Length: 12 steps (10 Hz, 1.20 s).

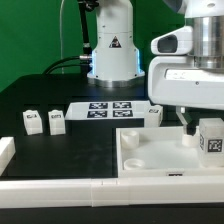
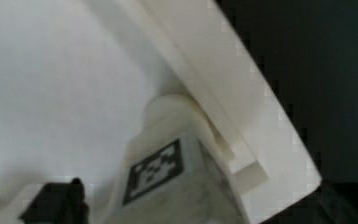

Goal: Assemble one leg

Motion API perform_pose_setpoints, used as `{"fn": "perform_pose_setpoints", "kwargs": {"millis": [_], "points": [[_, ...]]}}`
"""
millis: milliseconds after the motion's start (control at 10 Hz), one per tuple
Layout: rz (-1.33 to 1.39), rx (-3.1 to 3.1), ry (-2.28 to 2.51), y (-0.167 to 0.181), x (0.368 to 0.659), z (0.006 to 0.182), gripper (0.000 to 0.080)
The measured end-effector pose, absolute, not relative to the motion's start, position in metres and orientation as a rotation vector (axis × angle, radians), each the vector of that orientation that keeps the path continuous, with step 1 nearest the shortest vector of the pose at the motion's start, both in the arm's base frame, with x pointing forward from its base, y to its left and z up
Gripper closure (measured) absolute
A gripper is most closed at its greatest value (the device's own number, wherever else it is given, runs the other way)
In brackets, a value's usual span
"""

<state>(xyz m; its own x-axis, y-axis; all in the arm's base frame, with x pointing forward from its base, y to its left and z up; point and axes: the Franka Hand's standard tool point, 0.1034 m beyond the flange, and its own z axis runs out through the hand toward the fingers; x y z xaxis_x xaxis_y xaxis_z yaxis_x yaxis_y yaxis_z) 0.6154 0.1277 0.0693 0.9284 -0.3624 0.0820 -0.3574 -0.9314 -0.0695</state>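
My gripper [image 1: 205, 133] is open at a leg [image 1: 212, 139], a small white block with a black-and-white tag. The leg stands upright at the right side of the large white square tray-like part [image 1: 150, 160]. In the wrist view the leg [image 2: 167, 160] runs out from between the jaws [image 2: 194, 212], and its far end lies against the part's raised rim [image 2: 220, 70]. One black finger [image 2: 55, 202] shows on each side of it. Two more legs [image 1: 32, 122] [image 1: 57, 121] stand at the exterior view's left. Another leg [image 1: 153, 113] stands by the marker board's end.
The marker board [image 1: 112, 108] lies flat at the middle back, in front of the robot base [image 1: 112, 50]. A low white wall [image 1: 60, 186] runs along the front, with a white piece [image 1: 5, 150] at the exterior view's left edge.
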Motion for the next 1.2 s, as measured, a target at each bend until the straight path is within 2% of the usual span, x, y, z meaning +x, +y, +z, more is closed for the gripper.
{"fn": "perform_pose_setpoints", "kwargs": {"millis": [300,400,600,700,800,1000,1200], "points": [[-0.160,-3.105,0.115,0.1229,0.6181,0.0708,0.0151],[-0.159,-3.101,0.153,0.1231,0.6181,0.0707,0.0151],[-0.159,-3.101,0.153,0.1229,0.6181,0.0707,0.0424],[-0.159,-3.102,0.154,0.1225,0.6182,0.0708,0.0424],[-0.159,-3.099,0.183,0.1225,0.6182,0.0707,0.0509],[-0.171,-3.089,0.263,0.1220,0.6190,0.0708,0.0509],[-0.205,-3.020,0.628,0.1202,0.6187,0.0708,0.0509]]}}
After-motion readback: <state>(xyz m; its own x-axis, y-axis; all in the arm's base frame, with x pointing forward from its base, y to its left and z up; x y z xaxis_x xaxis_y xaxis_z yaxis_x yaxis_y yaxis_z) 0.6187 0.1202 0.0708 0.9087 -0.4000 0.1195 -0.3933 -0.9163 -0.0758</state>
